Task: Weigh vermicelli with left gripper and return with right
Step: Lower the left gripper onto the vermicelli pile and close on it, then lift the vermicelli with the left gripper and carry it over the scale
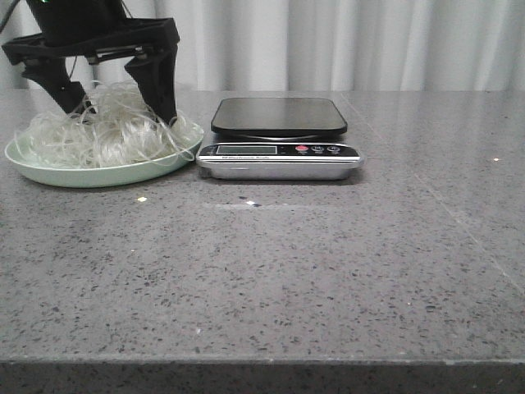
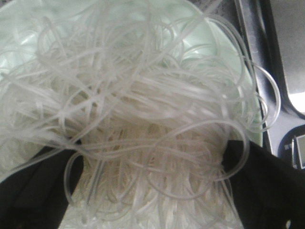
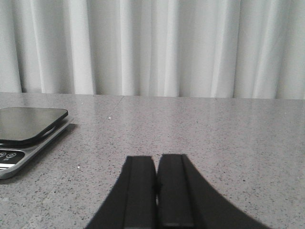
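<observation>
The grey speckled stone table [image 1: 271, 279] fills the lower frame of the front view, with pale pleated curtains [image 1: 344, 41] across the top. At centre sits the silver digital kitchen scale [image 1: 279, 139] with a dark square platform, bare. Just left of it, almost touching, is the pale green round plate [image 1: 98, 174]. On the plate, at upper left, lies the vermicelli [image 1: 107, 131], a fluffy mass of thin curly translucent white strands. The black left gripper [image 1: 115, 103] reaches down into it, jaws spread with noodles between them. In the right wrist view the black right gripper [image 3: 156, 191] has its jaws pressed together, holding nothing.
</observation>
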Motion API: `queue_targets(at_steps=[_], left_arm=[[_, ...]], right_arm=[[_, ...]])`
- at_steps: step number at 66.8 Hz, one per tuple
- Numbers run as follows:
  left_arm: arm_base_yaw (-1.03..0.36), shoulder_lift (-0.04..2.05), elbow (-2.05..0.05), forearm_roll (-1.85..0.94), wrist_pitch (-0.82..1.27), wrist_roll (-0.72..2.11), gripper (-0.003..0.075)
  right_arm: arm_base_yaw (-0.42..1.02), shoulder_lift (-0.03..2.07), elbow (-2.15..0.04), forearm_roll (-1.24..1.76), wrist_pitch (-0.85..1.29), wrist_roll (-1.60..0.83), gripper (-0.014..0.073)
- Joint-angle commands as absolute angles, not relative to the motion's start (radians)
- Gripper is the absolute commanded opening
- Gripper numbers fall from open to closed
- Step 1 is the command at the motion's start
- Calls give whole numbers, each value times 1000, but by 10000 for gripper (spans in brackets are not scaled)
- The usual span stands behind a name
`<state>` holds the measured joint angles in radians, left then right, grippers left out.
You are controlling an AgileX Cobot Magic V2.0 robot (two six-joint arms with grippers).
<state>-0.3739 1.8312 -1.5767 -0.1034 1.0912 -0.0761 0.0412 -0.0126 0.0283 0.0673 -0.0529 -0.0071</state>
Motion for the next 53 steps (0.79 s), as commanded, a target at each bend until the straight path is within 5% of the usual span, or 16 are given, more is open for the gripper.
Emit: queue_targets(at_steps=[1, 13, 19, 35, 53], left_arm=[[-380, 1825, -1590, -97, 1151, -85, 508], [-380, 1837, -1608, -92, 1176, -76, 109], [-380, 1837, -1668, -92, 1204, -68, 160], [-389, 1825, -2010, -144, 1262, -48, 127], [-476, 1877, -2166, -217, 1151, -48, 127]], right_arm=[[36, -27, 19, 70, -137, -14, 158], [36, -27, 19, 70, -137, -14, 158], [36, -27, 19, 70, -137, -14, 158], [36, -27, 19, 70, -137, -14, 158], [36, -27, 19, 70, -137, -14, 158]])
